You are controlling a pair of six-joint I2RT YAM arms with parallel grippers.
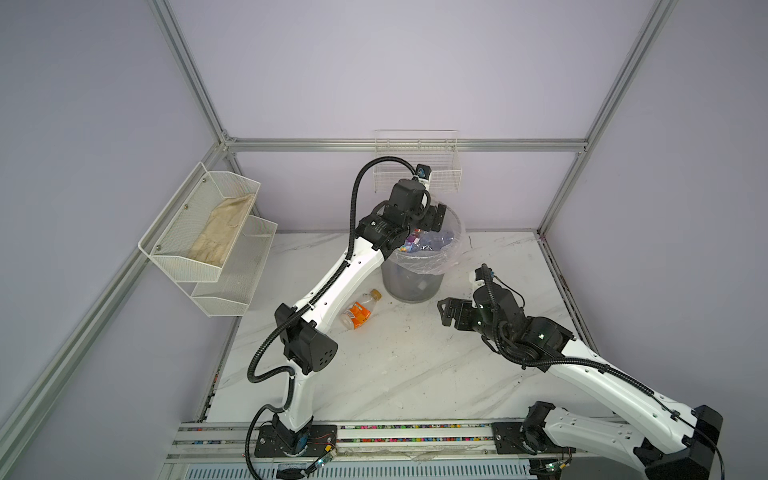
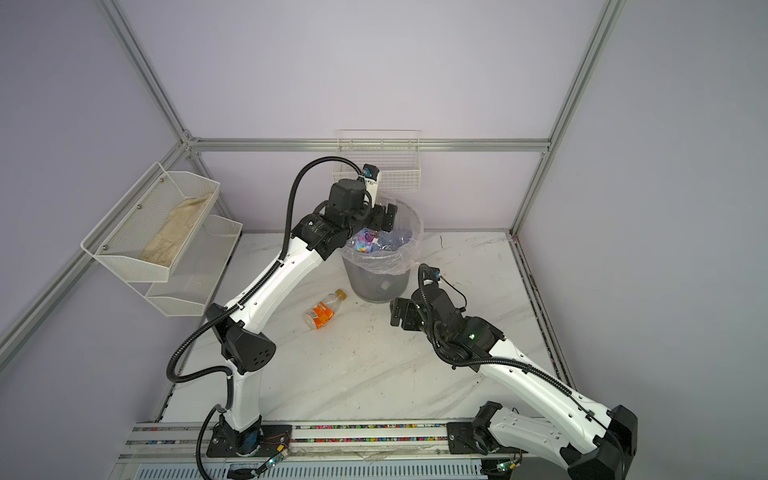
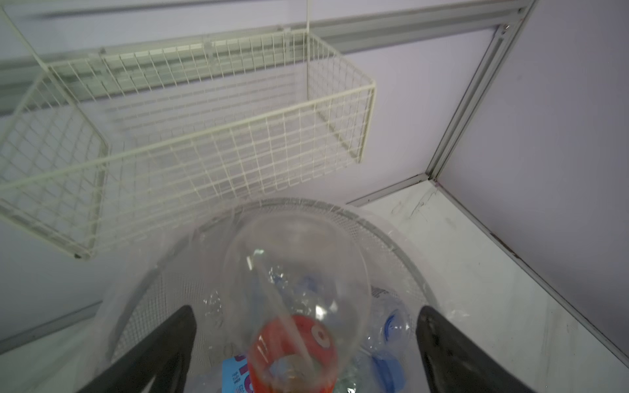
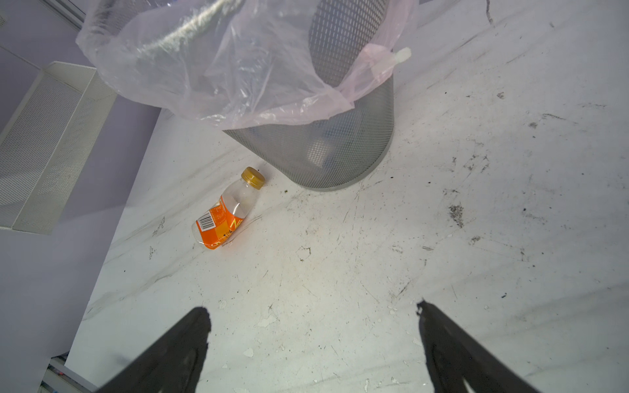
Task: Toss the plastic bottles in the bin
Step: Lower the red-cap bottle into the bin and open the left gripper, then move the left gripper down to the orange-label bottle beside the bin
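Observation:
The bin [image 1: 411, 286] [image 2: 380, 286] is a grey mesh wastebasket with a clear liner, standing at the back of the marble table. Several plastic bottles [image 1: 424, 243] [image 2: 374, 241] lie heaped inside it. My left gripper [image 1: 436, 218] [image 3: 306, 313] hangs open over the bin's rim [image 3: 391, 238]. In the left wrist view a blurred clear bottle [image 3: 292, 289] with a red label sits between its wide jaws, touching neither. An orange-labelled bottle [image 1: 359, 310] [image 2: 325, 311] [image 4: 228, 211] lies on the table left of the bin. My right gripper [image 1: 446, 309] [image 4: 313, 309] is open and empty, well above the table, to the right of that bottle.
A white wire basket [image 1: 417, 166] [image 3: 204, 119] hangs on the back wall just behind the bin. A two-tier white mesh shelf [image 1: 208, 249] [image 4: 44, 143] on the left wall holds a beige cloth [image 1: 222, 232]. Metal frame posts edge the table.

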